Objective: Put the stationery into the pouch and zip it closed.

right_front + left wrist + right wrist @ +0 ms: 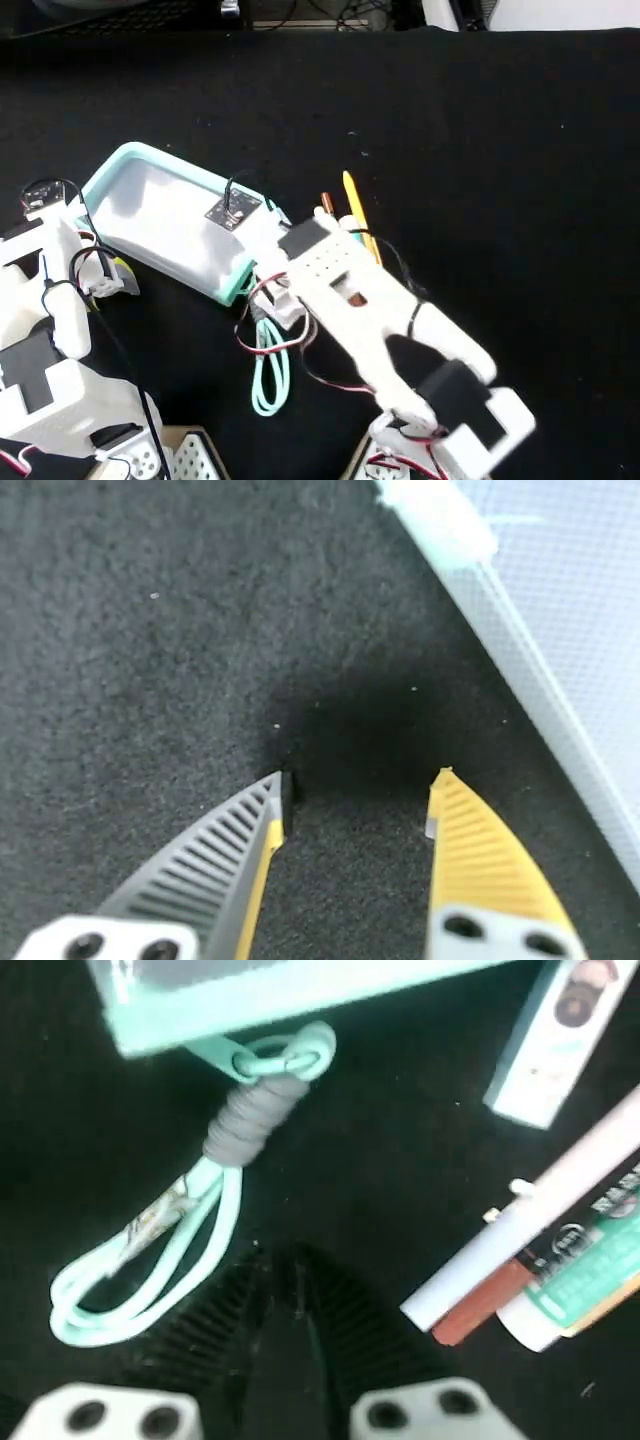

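Stationery lies loose on the black surface (500,150), outside the pouch (150,215). In the high view a yellow pen (354,205) and a brown pen (327,204) show side by side just past my right arm. My right wrist view shows more of the bundle: a white pen (530,1210) lying against the brown one, a tube with a green label (575,1285) on the brown pen's other side, and a white-and-mint stick (555,1045) a little apart from them, nearer the pouch.

The pouch sits slantwise toward my left side, translucent with a mint rim. From its corner nearest my right arm a mint strap (268,375) trails out in a loop on the surface, bound near the corner by a grey sleeve (255,1120).

My left fingers (475,840) are spread well apart with nothing between them. They hang over bare surface just beside the pouch's long edge, not touching it.

My right fingers (295,1280) are pressed together tip to tip and hold nothing. They point down at the surface between the strap loop and the bundle of pens, near the pouch's corner. I cannot tell whether the pouch's zip is open.
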{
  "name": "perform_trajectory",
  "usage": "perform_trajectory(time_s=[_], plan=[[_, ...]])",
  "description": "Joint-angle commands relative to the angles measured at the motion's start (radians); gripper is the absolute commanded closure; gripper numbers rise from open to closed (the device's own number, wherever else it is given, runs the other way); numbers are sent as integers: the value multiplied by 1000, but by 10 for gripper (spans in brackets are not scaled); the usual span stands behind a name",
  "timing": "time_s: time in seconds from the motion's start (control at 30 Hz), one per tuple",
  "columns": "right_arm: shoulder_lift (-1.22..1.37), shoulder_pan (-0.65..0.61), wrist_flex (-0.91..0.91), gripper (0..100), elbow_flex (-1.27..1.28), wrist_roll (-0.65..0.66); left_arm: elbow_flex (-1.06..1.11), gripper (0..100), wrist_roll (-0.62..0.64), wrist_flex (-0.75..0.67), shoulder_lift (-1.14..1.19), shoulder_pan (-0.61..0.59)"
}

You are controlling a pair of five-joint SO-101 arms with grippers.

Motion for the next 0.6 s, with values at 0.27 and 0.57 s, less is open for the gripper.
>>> perform_trajectory(time_s=[0.27,0.57], plan=[[1,-158,-201,759,16,-215,-27,762,17,-9,3,-42],[229,-157,-227,761,-65,-256,-25,762,17,-9,3,-42]])
